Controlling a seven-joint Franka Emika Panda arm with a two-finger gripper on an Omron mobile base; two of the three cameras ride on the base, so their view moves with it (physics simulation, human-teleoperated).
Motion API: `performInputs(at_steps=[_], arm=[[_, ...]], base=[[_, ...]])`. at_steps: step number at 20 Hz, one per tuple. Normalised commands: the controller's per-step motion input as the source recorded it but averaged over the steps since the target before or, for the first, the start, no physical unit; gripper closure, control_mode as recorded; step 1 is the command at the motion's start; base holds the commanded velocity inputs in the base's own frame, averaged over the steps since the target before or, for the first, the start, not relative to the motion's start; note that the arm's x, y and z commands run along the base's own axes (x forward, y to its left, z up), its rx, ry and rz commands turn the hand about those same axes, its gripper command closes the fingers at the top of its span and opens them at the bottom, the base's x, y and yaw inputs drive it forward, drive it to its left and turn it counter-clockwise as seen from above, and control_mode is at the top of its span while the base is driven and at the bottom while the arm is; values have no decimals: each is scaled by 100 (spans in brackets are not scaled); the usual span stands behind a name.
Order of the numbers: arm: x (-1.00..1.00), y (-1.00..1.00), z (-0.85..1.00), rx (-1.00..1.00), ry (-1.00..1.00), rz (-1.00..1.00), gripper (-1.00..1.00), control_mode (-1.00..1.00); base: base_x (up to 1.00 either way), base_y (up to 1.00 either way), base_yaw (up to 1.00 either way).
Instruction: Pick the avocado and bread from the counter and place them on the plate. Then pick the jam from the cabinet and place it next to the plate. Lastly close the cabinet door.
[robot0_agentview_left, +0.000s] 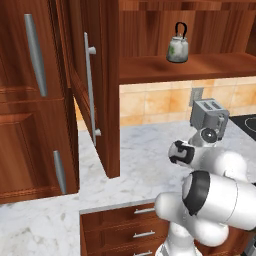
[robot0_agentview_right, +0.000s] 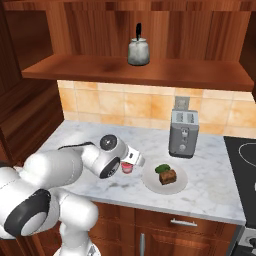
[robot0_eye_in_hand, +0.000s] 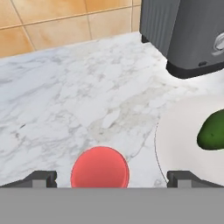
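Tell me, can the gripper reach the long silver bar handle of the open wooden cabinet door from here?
Probably yes: the open gripper is low beside the red jam pot, and bare marble counter lies between it and the bar handle.

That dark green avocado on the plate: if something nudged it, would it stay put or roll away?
Probably it would roll a bit: the avocado looks rounded and smooth. In the right base view it lies against the bread, which might check it on that side. The plate looks almost flat, so its rim likely offers little stop.
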Motion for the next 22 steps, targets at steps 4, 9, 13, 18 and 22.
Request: performInputs(at_steps=[4,9,13,18,22], arm=[[-23,0,34,0,0,0,-100,-100],[-30,0,27,0,0,6,-100,-100],[-29,4,28,0,0,14,-100,-100],[-27,6,30,0,0,18,-100,-100],[-28,4,33,0,0,12,-100,-100]], base=[[0,0,0],[0,0,0],[0,0,0],[0,0,0],[0,0,0]])
